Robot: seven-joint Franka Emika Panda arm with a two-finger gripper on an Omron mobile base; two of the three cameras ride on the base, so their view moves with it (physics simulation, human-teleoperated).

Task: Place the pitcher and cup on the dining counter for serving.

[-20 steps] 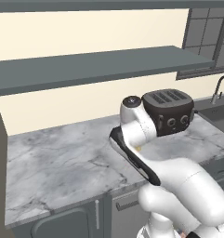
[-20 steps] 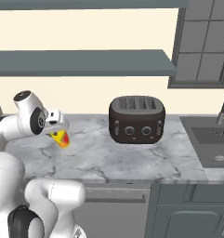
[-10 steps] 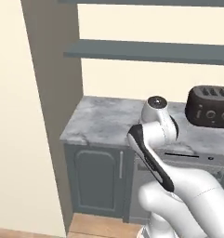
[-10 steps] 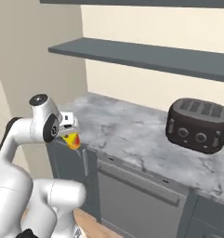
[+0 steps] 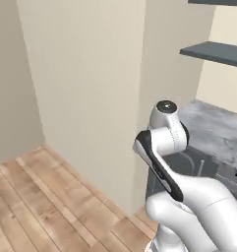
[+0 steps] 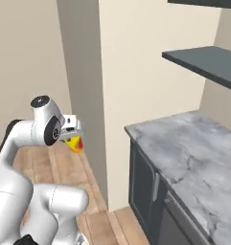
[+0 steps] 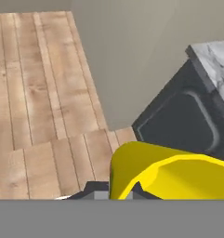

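Observation:
The small yellow cup (image 6: 75, 143) with red-orange marks hangs from my gripper (image 6: 73, 137), which is shut on it, out in the air over the wooden floor. In the hand view the cup (image 7: 169, 172) fills the lower right, its open rim facing the camera, with the dark fingertips (image 7: 136, 191) at its rim. In the left base view my own arm hides the hand and the cup. The pitcher and the dining counter are out of view.
A cream wall corner (image 6: 83, 86) stands close to the right of the cup. Beyond it is a grey-veined marble counter (image 6: 193, 148) over dark cabinet doors (image 6: 143, 191), with a grey shelf (image 6: 203, 62) above. Wooden floor (image 5: 36, 197) spreads to the left.
The whole picture has swung left as the base turned: the toaster and most of the counter have left the views, and the wall and wooden floor have come in. The cup stays in my shut gripper.

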